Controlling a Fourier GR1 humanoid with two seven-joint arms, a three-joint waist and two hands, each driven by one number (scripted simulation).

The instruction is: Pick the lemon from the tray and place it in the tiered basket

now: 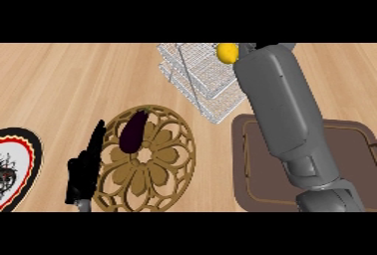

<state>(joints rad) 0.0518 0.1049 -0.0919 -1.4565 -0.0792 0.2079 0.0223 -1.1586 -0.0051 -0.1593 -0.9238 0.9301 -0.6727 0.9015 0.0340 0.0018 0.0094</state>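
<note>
The yellow lemon [227, 51] is at the top of the head view, over the far corner of the wire-mesh tiered basket [199, 79]. My right forearm stretches from the lower right up across the brown tray [355, 144] to the lemon. Only a dark sliver of my right hand [247, 47] shows beside the lemon, pressed against it; the forearm hides the rest. The lemon appears held there. The tray shows nothing on its visible part. My left hand [83, 172] rests open at the lower left, fingers pointing up.
A gold openwork round trivet [158, 179] lies left of centre with a dark purple eggplant [133, 131] on its upper part. A patterned plate [18, 164] with a black and red rim sits at the left edge. Bare wooden counter lies at the upper left.
</note>
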